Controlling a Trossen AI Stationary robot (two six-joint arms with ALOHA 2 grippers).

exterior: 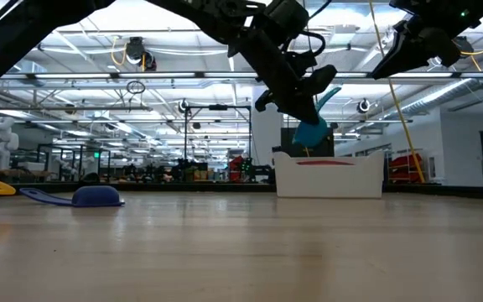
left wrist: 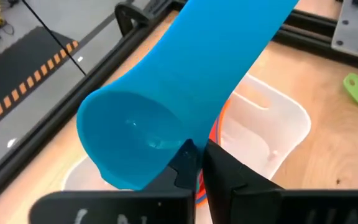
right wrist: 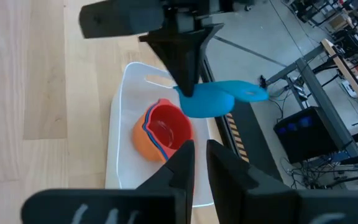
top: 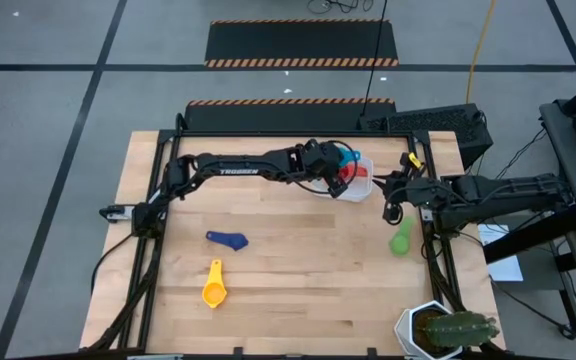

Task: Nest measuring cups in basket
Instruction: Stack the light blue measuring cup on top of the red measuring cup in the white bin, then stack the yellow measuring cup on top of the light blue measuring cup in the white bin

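Note:
My left gripper is shut on a light blue measuring cup and holds it just above the white basket at the table's far side. Inside the basket lies a nest of orange, blue and red cups, the red one innermost. A navy cup and a yellow cup lie on the table's left half. A green cup lies on the right. My right gripper hangs right of the basket, its fingers almost together and holding nothing. My left gripper pinches the light blue cup's bowl wall between its two fingers, on the side away from the handle. The fingers slant down from the table's left. The cup is lifted clear above the basket and tilted, its handle pointing up and away.
A white pot with a cactus stands at the near right corner. A black frame rail runs along the far edge behind the basket. The wooden top between the navy cup and the green cup is bare.

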